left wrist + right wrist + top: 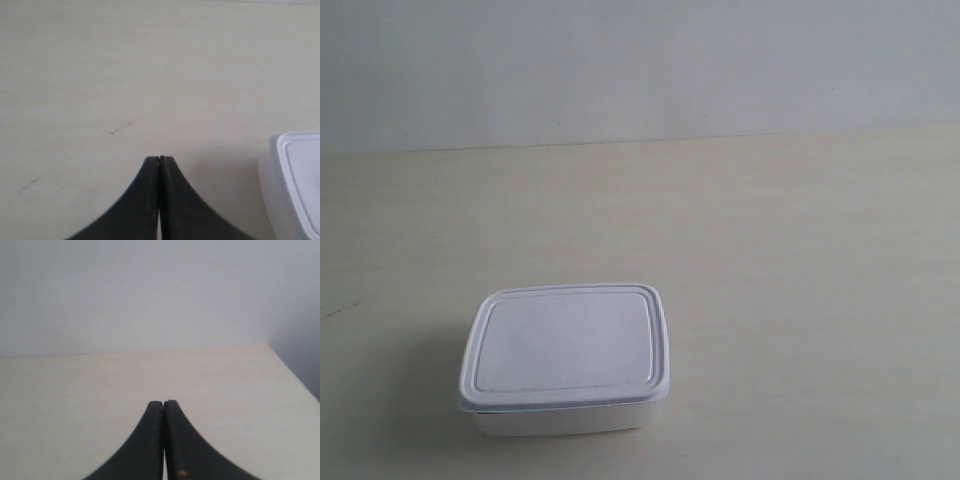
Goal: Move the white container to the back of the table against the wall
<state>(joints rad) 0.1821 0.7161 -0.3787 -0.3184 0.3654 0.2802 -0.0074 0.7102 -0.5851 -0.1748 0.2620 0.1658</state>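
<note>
Far from the table's (pixel 800 250) back edge and the wall (pixel 640 60) sits the container (pixel 565 355), lid on; left gripper (pixel 160 159) near it and right gripper (pixel 163 402) both have jaws together, empty; best open wide, grasp squarely, keep level.

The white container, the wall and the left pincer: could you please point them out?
white container (pixel 565 350), exterior view, middle of lid.
wall (pixel 640 60), exterior view, bare surface.
left pincer (pixel 160 158), left wrist view, between its shut fingertips.
</note>
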